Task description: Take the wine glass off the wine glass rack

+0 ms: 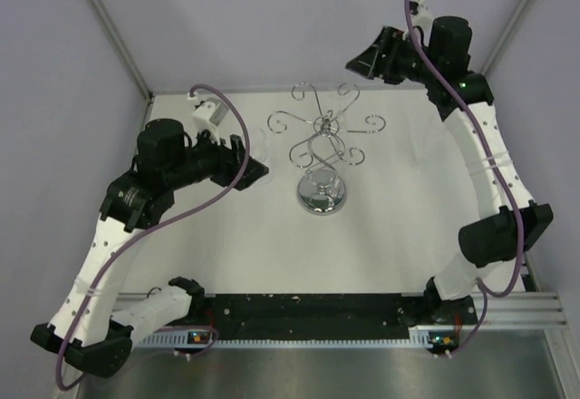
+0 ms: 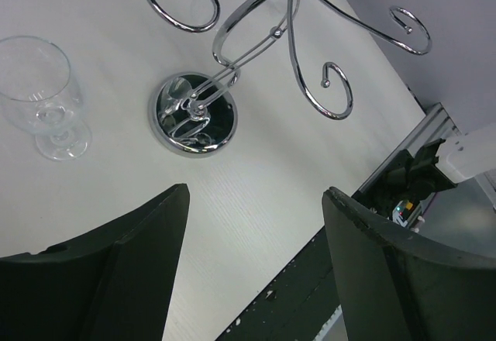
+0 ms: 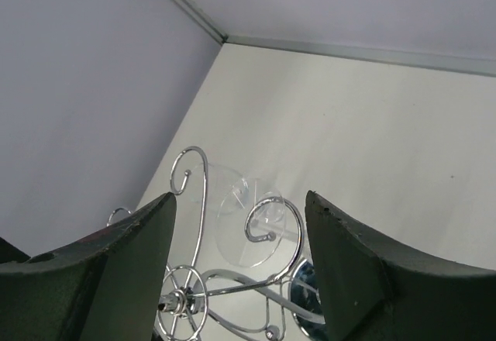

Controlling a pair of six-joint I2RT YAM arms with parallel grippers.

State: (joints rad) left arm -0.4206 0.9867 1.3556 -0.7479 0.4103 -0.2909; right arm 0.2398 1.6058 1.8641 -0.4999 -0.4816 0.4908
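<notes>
**A:** What does the wine glass (image 2: pixel 37 85) look like?

**B:** Clear and almost see-through, with a rounded bowl, a short stem and a flat foot. It stands upright on the table (image 2: pixel 108 174), apart from the wine glass rack (image 2: pixel 194 116). It is beyond the left gripper (image 2: pixel 256 194), out past the finger on that view's left.

**A:** And the other cameras?

**B:** From overhead it's just a faint outline. The right wrist view shows it only through the chrome scrolls, beyond the right gripper (image 3: pixel 240 198).

**A:** The grippers?

**B:** Both are spread wide, with nothing between the fingers.
</notes>
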